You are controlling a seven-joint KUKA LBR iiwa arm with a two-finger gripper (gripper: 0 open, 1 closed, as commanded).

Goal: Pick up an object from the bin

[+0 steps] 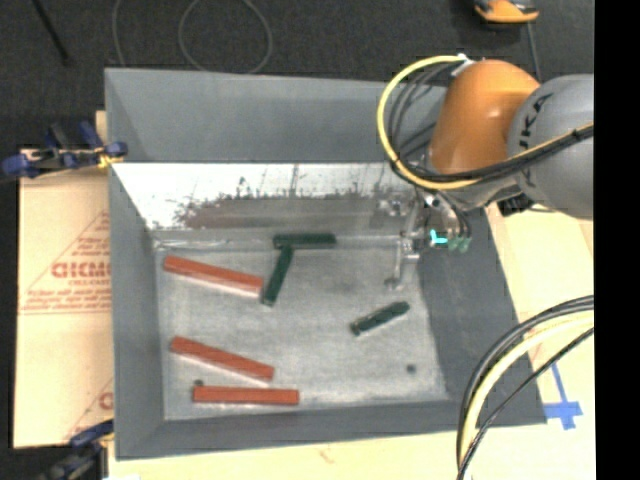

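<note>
- Orange cover (478,118) on the arm's wrist sits highest, looped with yellow and black cables, over the right side of the grey bin (300,118).
- Below it the gripper (399,276) hangs down near the bin's right wall, honestly can't tell if it's spread or pressed together.
- Closest thing to it is a short dark green bar (380,318), lying tilted on the floor just beside the tip, right of centre.
- Two more dark green bars (305,240) (274,276) make an L near the back middle.
- Three reddish-orange bars (212,276) (220,359) (245,396) lie on the left side, well apart from the gripper.
</note>
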